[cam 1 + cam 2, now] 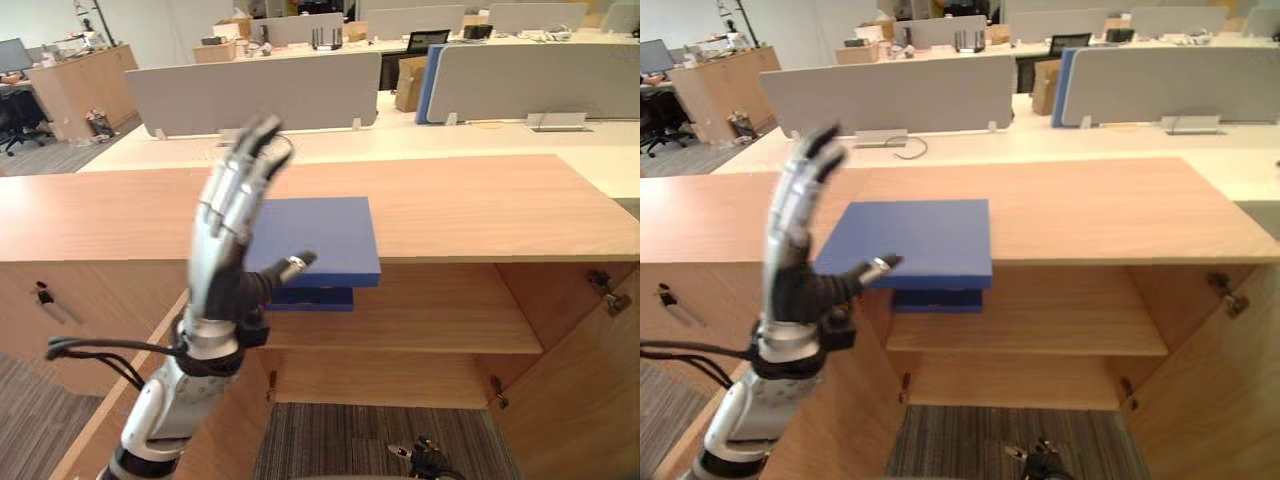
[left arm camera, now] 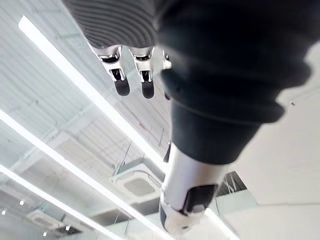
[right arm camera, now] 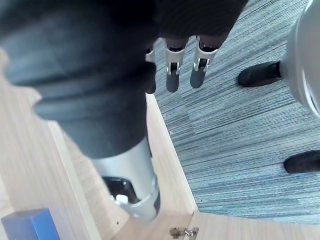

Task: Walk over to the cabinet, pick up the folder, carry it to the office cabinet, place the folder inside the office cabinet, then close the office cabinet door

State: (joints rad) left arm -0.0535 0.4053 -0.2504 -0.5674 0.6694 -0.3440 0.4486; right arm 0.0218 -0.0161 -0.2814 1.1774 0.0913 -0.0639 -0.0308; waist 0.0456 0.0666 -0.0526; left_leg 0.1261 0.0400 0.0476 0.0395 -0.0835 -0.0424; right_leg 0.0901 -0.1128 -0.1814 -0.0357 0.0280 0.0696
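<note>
1. Left hand [image 1: 222, 262]: it stands upright, left of centre in the left eye view. The fingers are straight, the thumb is spread, and it grasps nothing. The thumb crosses the folder's near edge in the frame, but the hand appears to stop short of it.
2. Right hand [image 3: 172, 70]: in its wrist view the fingers hang straight above the carpet, released and empty.
3. Folder [image 1: 315, 240]: blue, lying flat on the cabinet top [image 1: 480, 205] at frame centre. Its near edge overhangs the open compartment, but a sideways nudge would likely only slide it.
4. A second blue item [image 1: 310, 297] lies just beneath on the shelf [image 1: 440, 310]. Confirm your target, or you may grasp the wrong one.
5. The left door [image 1: 845, 410] and the right door [image 1: 580, 400] stand open across the lower frame. A low arm swing risks striking them.
</note>
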